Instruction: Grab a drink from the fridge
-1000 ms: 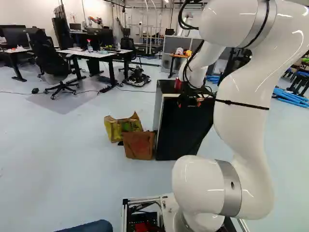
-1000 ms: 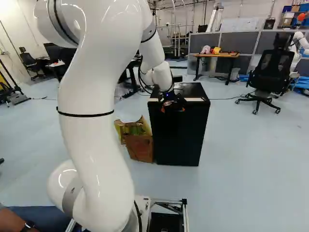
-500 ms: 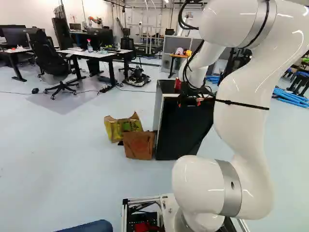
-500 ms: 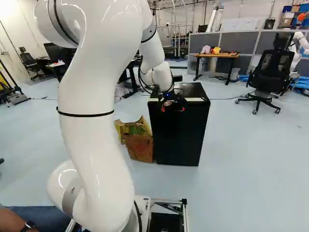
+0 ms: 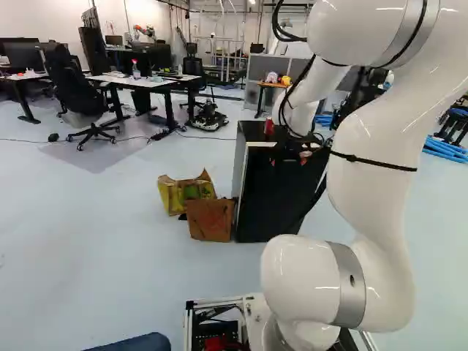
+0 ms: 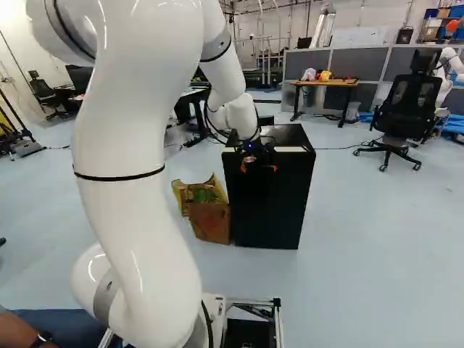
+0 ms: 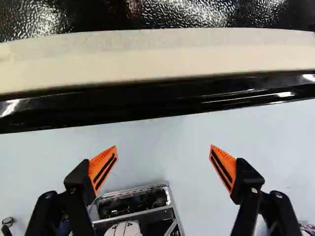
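Black and tall, the fridge (image 6: 268, 210) stands on the far side, right of a yellow bag (image 5: 172, 196) and a brown bag (image 5: 210, 221). A red can (image 5: 269, 127) sits on top. The gripper (image 6: 259, 168) is by the fridge's near top edge, its fingers wide apart, holding nothing.

A pale blue floor (image 5: 110, 219) spreads across the room, a black office chair (image 5: 77, 95) standing beside a white-topped desk (image 5: 128, 80). Farther back, grey partition panels (image 6: 360, 64) rise behind a wooden-topped desk (image 6: 326, 83), below a white wall (image 6: 286, 22)
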Robot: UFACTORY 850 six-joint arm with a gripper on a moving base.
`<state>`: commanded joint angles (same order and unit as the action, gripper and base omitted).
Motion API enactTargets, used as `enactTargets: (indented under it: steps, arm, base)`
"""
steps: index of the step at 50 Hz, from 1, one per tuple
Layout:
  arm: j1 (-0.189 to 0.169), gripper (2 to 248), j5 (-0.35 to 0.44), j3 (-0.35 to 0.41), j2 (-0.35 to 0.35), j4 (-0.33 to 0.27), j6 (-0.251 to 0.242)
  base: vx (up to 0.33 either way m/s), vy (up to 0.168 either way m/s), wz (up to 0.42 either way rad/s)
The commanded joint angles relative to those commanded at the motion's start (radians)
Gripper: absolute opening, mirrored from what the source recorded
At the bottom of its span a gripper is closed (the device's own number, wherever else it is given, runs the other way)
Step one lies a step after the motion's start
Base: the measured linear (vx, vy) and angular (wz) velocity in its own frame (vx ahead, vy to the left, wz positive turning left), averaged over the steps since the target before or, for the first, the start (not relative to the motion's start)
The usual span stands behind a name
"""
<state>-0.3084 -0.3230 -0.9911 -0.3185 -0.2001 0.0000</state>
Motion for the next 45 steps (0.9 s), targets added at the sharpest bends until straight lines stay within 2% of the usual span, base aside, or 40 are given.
enactTargets:
  steps: [15,36,45]
  arm:
    - [-0.007,247,0.085,0.078,0.062,0.000,0.000]
    - [0.000,247,0.298,0.195,0.162,0.000,0.000]
    - [0.004,247,0.392,0.207,0.173,0.000,0.000]
  base:
    - [0.000,0.000,0.000]
    - [0.000,0.000,0.000]
    - [0.000,0.000,0.000]
